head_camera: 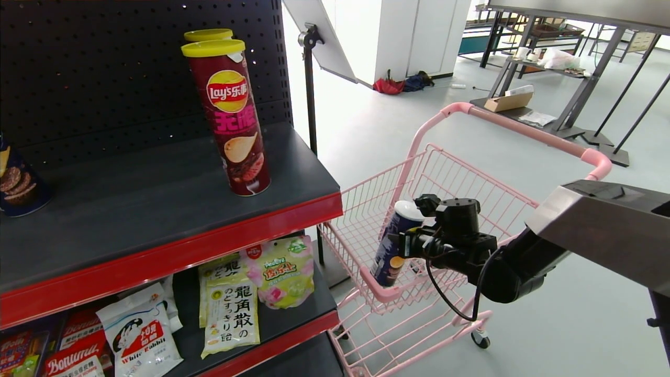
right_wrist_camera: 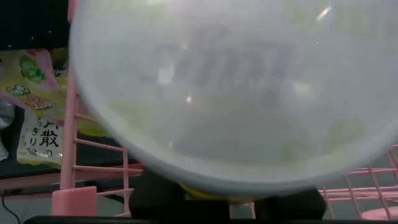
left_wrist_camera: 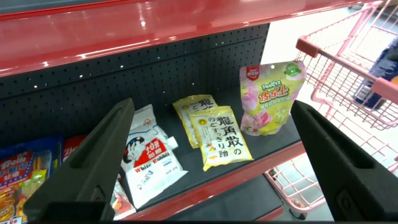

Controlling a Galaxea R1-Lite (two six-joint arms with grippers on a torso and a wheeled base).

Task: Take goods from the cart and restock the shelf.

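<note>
Shop floor with a dark shelf [head_camera: 157,209] on the robot's left and a pink cart [head_camera: 523,131] just beside it.
Right gripper [head_camera: 404,244] pinches a blue can [head_camera: 390,264] from the side, near-upright inside the cart; the shelf's top level lies up and left. Left gripper [left_wrist_camera: 211,124], jaws spread, faces the lower level.

A: Where is the right gripper [head_camera: 404,244]?
B: In the cart [head_camera: 366,209], clasped around a can [head_camera: 388,264].
A: And the shelf [head_camera: 157,209]?
B: Left of that gripper. A chips tube [head_camera: 233,120] stands on its upper board; bags [head_camera: 230,303] lie on the board below.
</note>
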